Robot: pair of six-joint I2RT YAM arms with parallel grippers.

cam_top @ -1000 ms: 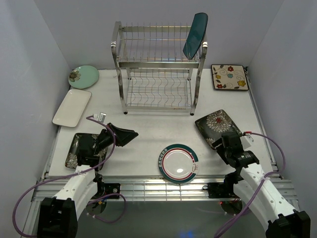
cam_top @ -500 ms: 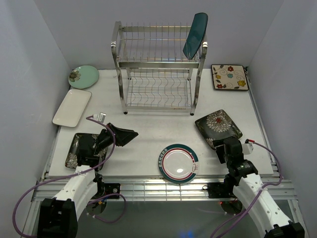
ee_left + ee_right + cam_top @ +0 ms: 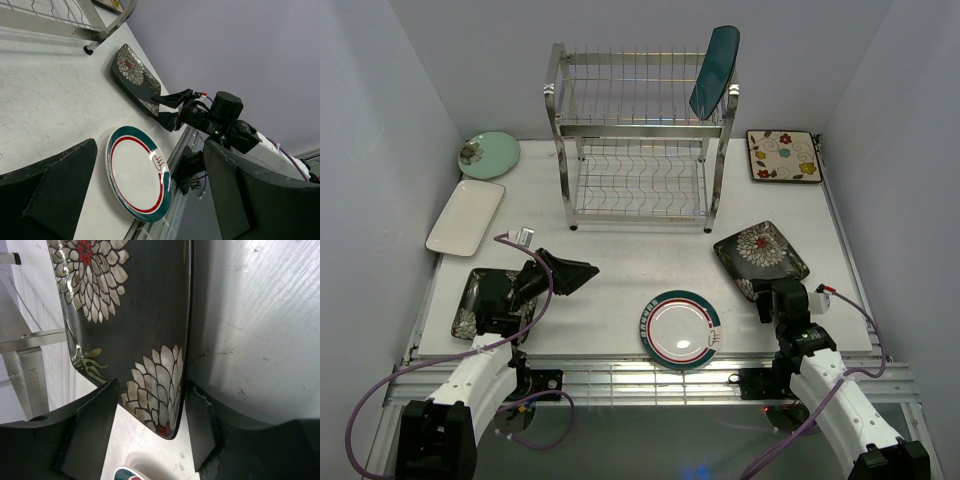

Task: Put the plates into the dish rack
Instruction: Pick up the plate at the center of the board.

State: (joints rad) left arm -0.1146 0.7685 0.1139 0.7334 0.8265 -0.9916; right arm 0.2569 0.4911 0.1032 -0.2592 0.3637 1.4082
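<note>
My right gripper [image 3: 767, 297] [image 3: 152, 387] is open and straddles the near corner of a dark floral square plate [image 3: 760, 254] [image 3: 140, 315]. Its right finger sits close to the rim and the left finger [image 3: 95, 425] stands a little off. My left gripper [image 3: 582, 272] [image 3: 150, 145] hangs wide open and empty above the table, facing the round teal-rimmed plate [image 3: 681, 329] [image 3: 135, 172]. The dish rack [image 3: 640, 130] stands at the back with a plain teal plate [image 3: 715, 72] upright in its top tier. A second dark floral plate [image 3: 475, 300] lies under the left arm.
A pale green round plate [image 3: 488, 154] and a white rectangular plate [image 3: 466, 216] lie at the far left. The cream flowered square plate [image 3: 783, 155] sits at the back right by the wall. The table's near edge runs by the near rim of the round plate.
The right gripper has slid onto the floral plate's near corner and its jaws have narrowed around it. The left arm has not moved.
</note>
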